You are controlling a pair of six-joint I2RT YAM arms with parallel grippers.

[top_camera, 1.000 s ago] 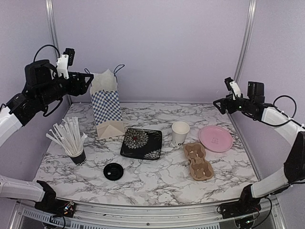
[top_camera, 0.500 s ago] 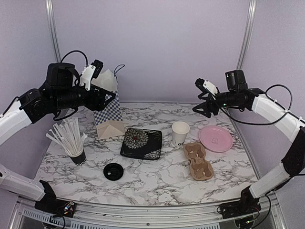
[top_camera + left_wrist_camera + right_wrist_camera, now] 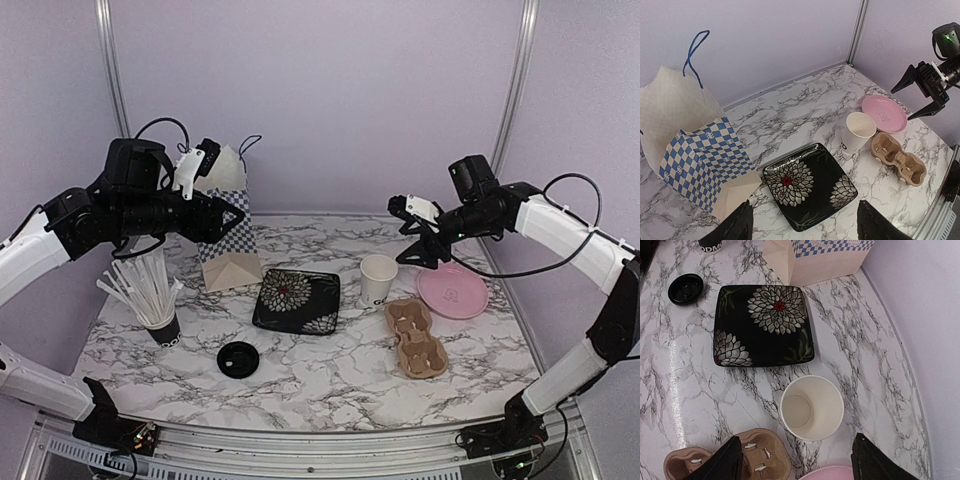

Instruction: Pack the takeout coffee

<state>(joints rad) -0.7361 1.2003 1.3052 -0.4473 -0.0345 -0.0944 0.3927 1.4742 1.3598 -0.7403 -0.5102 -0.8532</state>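
Observation:
The white paper cup [image 3: 378,278] with black lettering stands open and without a lid, right of the middle; it also shows in the left wrist view [image 3: 859,131] and the right wrist view [image 3: 811,407]. Its round black lid [image 3: 238,358] lies apart on the marble at the front left and shows in the right wrist view [image 3: 685,288]. My right gripper [image 3: 403,232] is open and empty, held in the air above and just right of the cup [image 3: 797,440]. My left gripper [image 3: 224,218] is open and empty, high in front of the bag [image 3: 804,212].
A blue-checkered paper bag [image 3: 228,250] stands open at the back left. A black floral square plate [image 3: 296,300] lies mid-table. A brown cardboard cup carrier [image 3: 416,338] and a pink plate [image 3: 453,290] lie right. A short black cup of white straws [image 3: 160,325] stands left.
Both arms have swung inward: the left from the bag's top left to in front of the bag, the right from the right wall to above the cup. Nothing on the table moved.

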